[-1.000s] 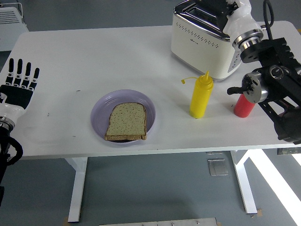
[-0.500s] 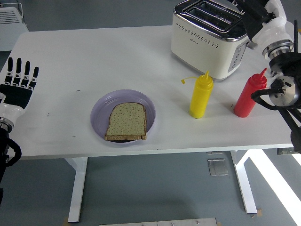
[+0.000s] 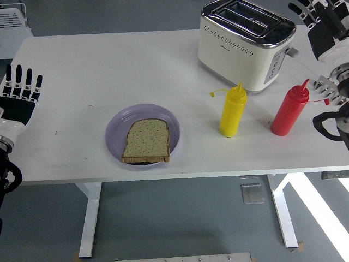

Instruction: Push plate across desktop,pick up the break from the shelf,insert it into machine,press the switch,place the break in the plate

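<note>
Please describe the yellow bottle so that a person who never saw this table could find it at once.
Start at the cream toaster at the far right of the white table. Just in front of it stand two squeeze bottles. The yellow bottle is the left one, nearer the purple plate; its neighbour, the red bottle, is on the right.

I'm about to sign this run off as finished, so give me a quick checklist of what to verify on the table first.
1. Slice of bread lies flat on the purple plate: ok.
2. Toaster slots look empty: ok.
3. Yellow bottle and red bottle upright, apart from the plate: ok.
4. Right hand open, holding nothing, clear of the toaster: ok.
5. Left hand open at the table's left edge: ok.
6. Bread actually toasted: cannot tell.
</note>
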Available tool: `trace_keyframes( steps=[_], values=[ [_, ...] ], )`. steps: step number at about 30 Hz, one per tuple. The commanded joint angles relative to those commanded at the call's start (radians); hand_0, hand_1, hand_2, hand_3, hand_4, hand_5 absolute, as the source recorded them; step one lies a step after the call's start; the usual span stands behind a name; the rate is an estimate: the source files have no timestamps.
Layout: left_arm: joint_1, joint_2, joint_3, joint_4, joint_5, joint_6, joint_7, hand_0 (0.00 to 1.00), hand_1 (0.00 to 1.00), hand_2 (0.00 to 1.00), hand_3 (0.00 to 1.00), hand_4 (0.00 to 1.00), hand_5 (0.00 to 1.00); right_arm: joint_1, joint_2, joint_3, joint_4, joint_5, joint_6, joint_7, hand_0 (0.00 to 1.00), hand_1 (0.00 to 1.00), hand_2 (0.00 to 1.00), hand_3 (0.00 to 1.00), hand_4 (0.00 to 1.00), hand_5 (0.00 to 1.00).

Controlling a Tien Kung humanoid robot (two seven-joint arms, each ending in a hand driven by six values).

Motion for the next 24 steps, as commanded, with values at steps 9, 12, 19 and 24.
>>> trace_keyframes(
  steps=[9, 12, 19, 24],
  values=[
    [0.003, -0.002, -0.009, -0.010, -0.001, 0.000, 0.001, 0.787, 0.715, 0.677, 0.662, 0.560, 0.824, -0.050, 0.000, 0.043, -0.008, 0.025, 0.036, -0.009, 0.736, 0.692, 0.658, 0.620, 0.688, 0.380],
    [0.003, -0.002, -0.010, -0.010, 0.000, 0.000, 0.001, 0.787, 0.714, 0.675, 0.661, 0.560, 0.823, -0.056, 0.002, 0.044, -0.011, 0.022, 0.040, -0.013, 0.742, 0.695, 0.658, 0.722, 0.716, 0.411],
    [0.003, -0.002, -0.013, -0.012, 0.001, 0.000, 0.001, 0.787, 0.714, 0.675, 0.660, 0.560, 0.821, -0.069, 0.003, 0.049, -0.016, 0.022, 0.049, -0.024, 0.743, 0.695, 0.658, 0.732, 0.718, 0.414],
    [0.004, -0.002, -0.015, -0.013, 0.001, 0.000, 0.001, 0.787, 0.713, 0.675, 0.658, 0.560, 0.819, -0.076, 0.002, 0.061, -0.019, 0.038, 0.058, -0.027, 0.745, 0.697, 0.661, 0.722, 0.720, 0.415]
  ],
)
